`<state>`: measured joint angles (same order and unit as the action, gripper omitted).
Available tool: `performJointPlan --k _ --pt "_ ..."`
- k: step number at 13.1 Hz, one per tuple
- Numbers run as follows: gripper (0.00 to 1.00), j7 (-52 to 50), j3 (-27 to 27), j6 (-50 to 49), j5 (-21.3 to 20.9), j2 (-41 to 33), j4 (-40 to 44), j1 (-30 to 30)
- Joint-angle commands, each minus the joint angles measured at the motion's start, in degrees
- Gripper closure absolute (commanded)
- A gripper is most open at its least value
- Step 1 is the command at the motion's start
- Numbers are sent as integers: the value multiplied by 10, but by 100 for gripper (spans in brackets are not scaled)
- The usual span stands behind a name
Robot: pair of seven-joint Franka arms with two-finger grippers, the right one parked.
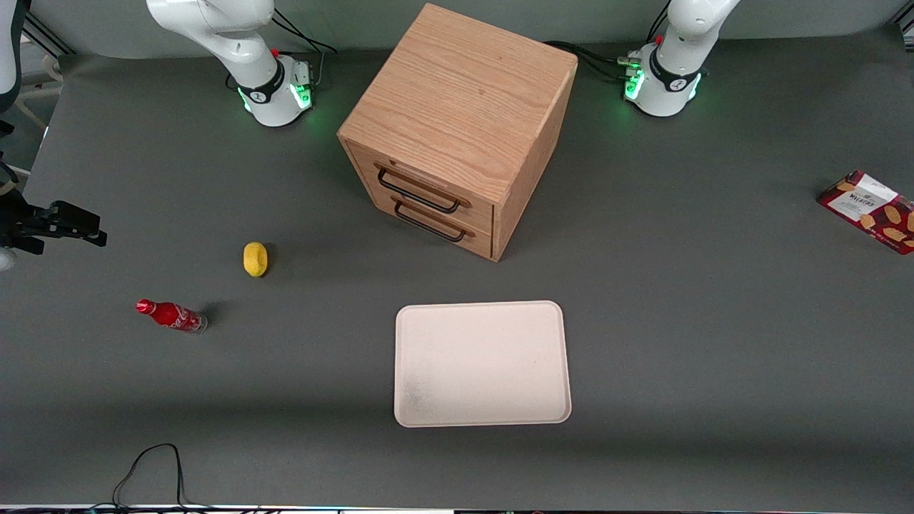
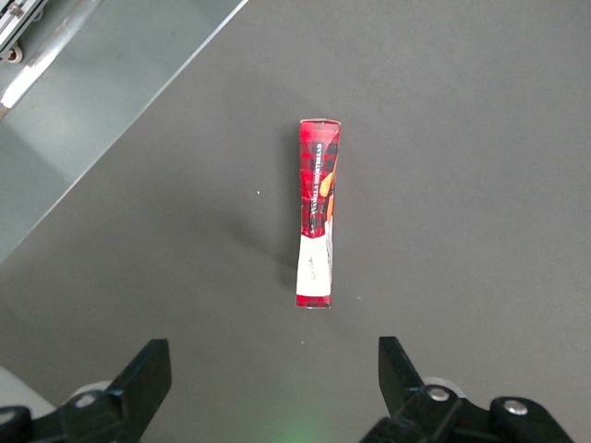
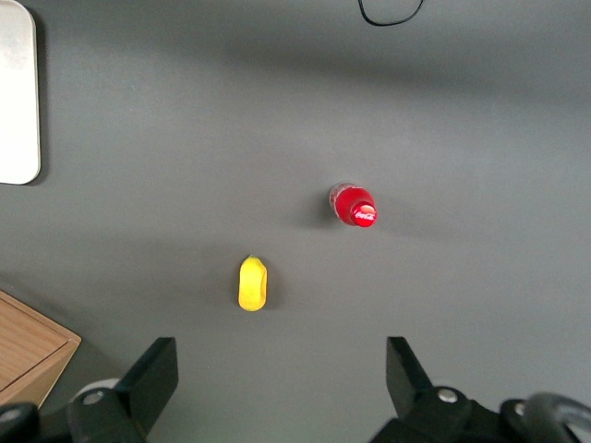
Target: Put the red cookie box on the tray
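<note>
Gripper [image 2: 275, 388] hangs with its fingers spread wide and holding nothing, high above the table [image 1: 714, 321] at the working arm's end; it does not show in the front view.

Largest nearby is the table itself, dark grey and bare under the fingers. The cabinet [image 1: 457, 128], a wooden box with two drawers, stands well away from the gripper, toward the middle. The tray [image 1: 482, 363] lies flat just in front of that cabinet, also well apart from the gripper and with nothing on it. The box [image 2: 317, 214] sits on the table almost straight below, just ahead of the open fingers. It seems propped on a long edge, so the wrist view mostly gets its narrow side, but I cannot tell for sure.

As a slim carton it is probably light, fairly stiff, and easily crushed. Its printed faces look smooth. Pinching gently across the thin width, near mid-length, seems the safest hold.
</note>
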<state>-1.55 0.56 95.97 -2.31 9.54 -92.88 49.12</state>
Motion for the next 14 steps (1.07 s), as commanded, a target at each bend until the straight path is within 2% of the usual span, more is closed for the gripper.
performJointPlan --k 1,5,8,14 --pt "0 -47 -2 70 -8 -62 -104 7" --pt "0 -64 -2 167 -7 -59 -185 7" --pt "0 -67 -3 308 -2 -40 -279 5" --pt "0 -67 -4 432 14 57 -296 4"
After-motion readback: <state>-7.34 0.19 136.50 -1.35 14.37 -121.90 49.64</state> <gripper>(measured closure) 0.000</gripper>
